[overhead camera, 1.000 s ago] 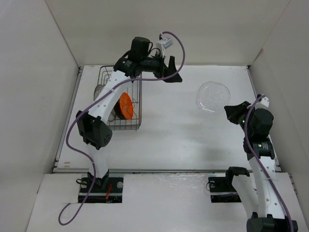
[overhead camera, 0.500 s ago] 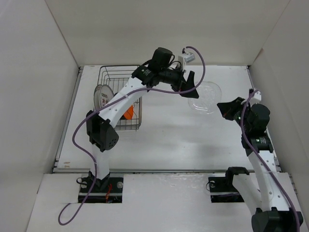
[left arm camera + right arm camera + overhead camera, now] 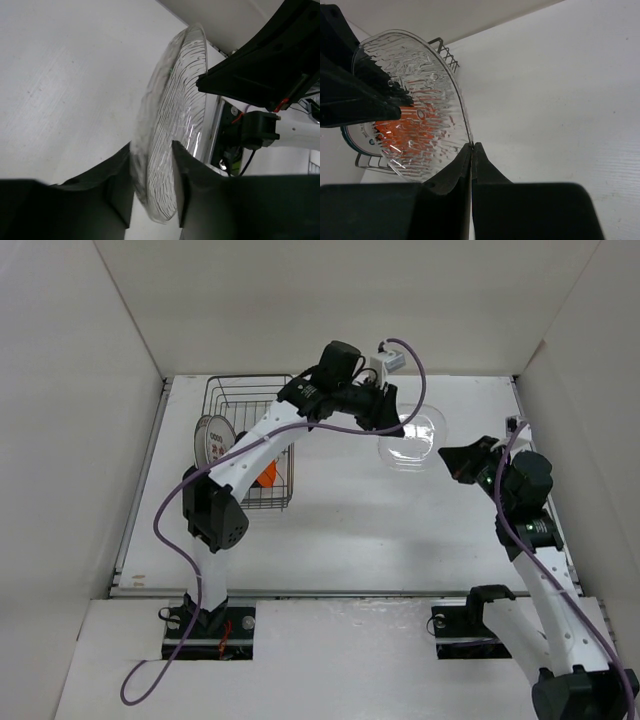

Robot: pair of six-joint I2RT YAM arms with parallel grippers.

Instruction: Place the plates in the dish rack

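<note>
The clear plate hangs roughly flat above the table's middle right, between both arms. My right gripper is shut on its right rim, fingertips pinched on the thin edge. My left gripper reaches over from the left and has its jaws closing on both faces of the clear plate, the rim in the gap. The dish rack stands at the back left with an orange plate and a white plate with red marks upright in it.
White walls enclose the table on the left, back and right. Through the clear plate the right wrist view shows the orange plate and the rack's wires. The left arm spans over the rack.
The left arm swung right from over the rack to the clear plate, and its jaws are closing on it. The right arm carried the plate up and leftward to meet it.
</note>
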